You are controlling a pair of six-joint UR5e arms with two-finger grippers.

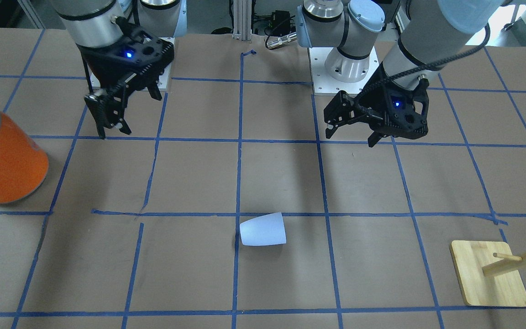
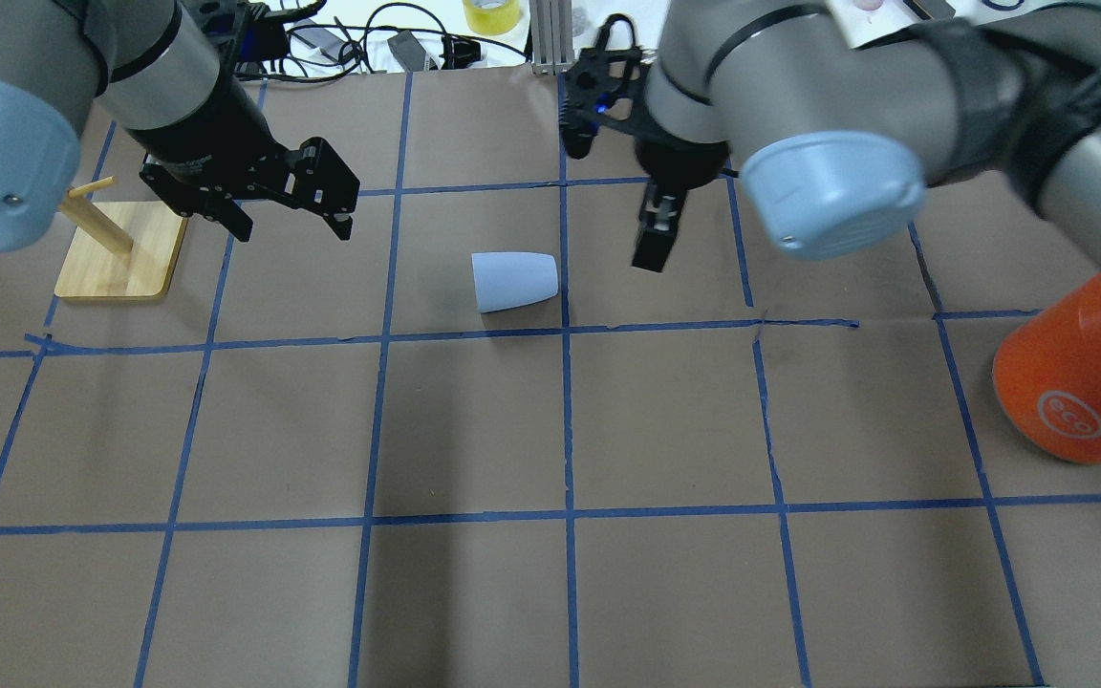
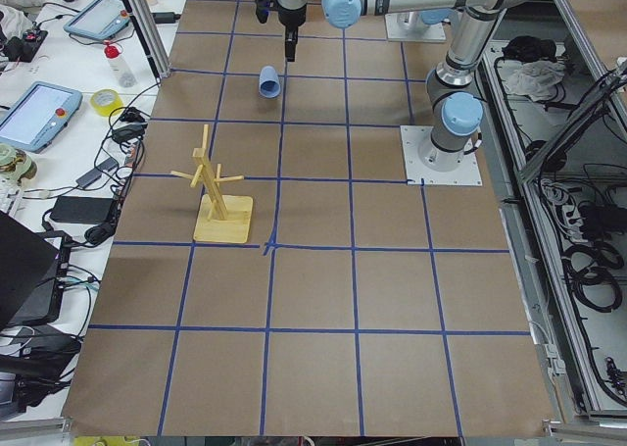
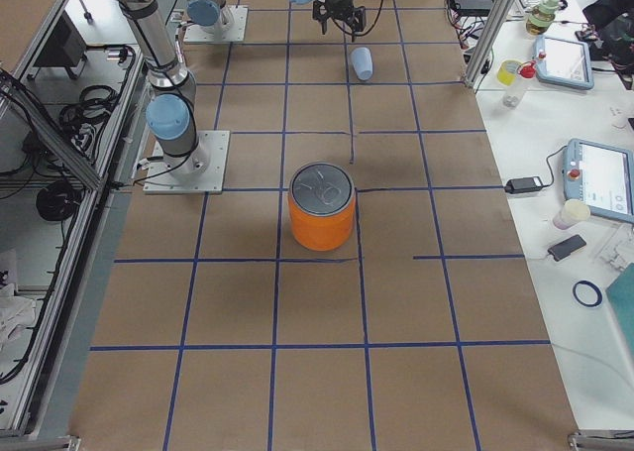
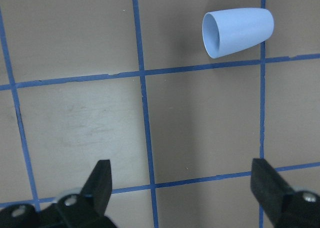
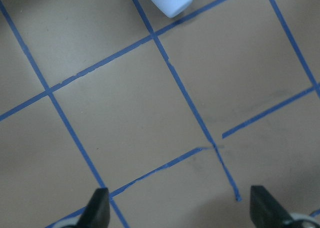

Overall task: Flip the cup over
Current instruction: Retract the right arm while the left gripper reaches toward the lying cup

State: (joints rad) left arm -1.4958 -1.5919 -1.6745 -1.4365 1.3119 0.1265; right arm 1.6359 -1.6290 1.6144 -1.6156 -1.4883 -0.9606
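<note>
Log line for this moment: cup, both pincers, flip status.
cup: on its side, mouth toward robot's left | left pincer: open, off cup | right pincer: open, off cup | flip: not yet done

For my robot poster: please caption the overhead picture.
A cup on its side; left gripper and right gripper hang open either side, not touching.

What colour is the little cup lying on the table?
The cup is pale blue-white, slightly bluer inside. The left wrist view shows it best.
</note>
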